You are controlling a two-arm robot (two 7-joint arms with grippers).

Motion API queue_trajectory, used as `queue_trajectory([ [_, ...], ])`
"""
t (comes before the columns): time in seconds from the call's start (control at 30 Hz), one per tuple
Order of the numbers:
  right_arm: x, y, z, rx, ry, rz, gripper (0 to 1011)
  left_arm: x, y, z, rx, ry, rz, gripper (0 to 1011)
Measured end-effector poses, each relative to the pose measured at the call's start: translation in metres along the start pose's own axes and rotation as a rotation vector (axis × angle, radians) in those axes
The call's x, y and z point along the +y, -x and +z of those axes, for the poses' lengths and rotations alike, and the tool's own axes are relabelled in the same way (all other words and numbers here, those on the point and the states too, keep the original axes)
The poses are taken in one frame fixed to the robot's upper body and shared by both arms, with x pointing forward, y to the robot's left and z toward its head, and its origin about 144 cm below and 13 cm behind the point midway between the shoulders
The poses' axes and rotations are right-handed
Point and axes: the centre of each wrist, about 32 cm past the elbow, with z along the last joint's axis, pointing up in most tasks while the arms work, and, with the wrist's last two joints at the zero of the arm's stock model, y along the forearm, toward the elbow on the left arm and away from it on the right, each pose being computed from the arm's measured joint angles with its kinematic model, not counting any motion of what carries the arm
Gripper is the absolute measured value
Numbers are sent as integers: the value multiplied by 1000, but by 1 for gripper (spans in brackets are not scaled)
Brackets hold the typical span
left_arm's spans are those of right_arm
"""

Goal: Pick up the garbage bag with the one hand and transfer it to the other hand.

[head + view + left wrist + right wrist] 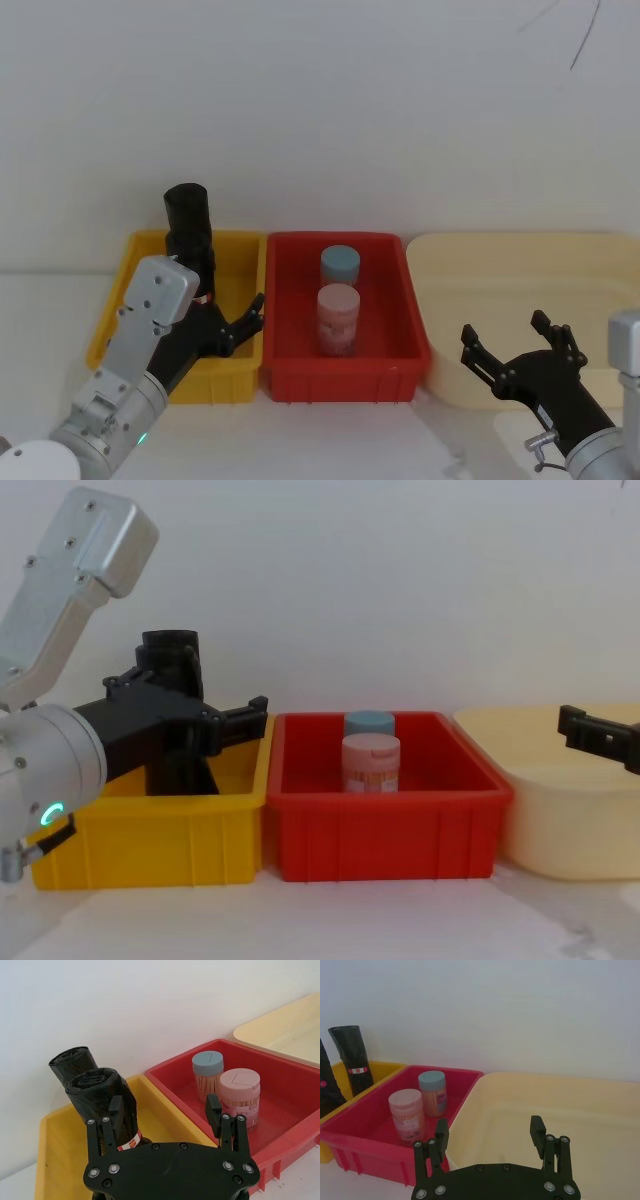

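The garbage bag [100,1095], a glossy black roll with a white-and-red label band, stands in the yellow bin [55,1145]. A second black roll [75,1060] stands just behind it. My left gripper [164,1105], on the arm with the green light, is open with one finger in front of the nearer roll and the other off to the side. One finger [115,1106] is close against that roll. In the head view a roll top [187,215] rises behind the left gripper [232,305]. My right gripper [504,328] hovers open and holding nothing over the cream tray [520,265].
The red bin [405,300] between the yellow bin and the cream tray holds a blue-lidded jar [340,263] and a pink-lidded jar [338,318]. A white wall stands close behind the bins. Bare white table lies in front of them.
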Motion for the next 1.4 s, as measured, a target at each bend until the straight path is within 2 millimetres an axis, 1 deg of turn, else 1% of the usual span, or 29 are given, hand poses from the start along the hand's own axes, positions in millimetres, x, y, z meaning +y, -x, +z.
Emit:
queue_trajectory([
  [1.4, 0, 0, 0, 0, 0, 0, 1004, 0, 0, 0, 0, 0, 0, 1001],
])
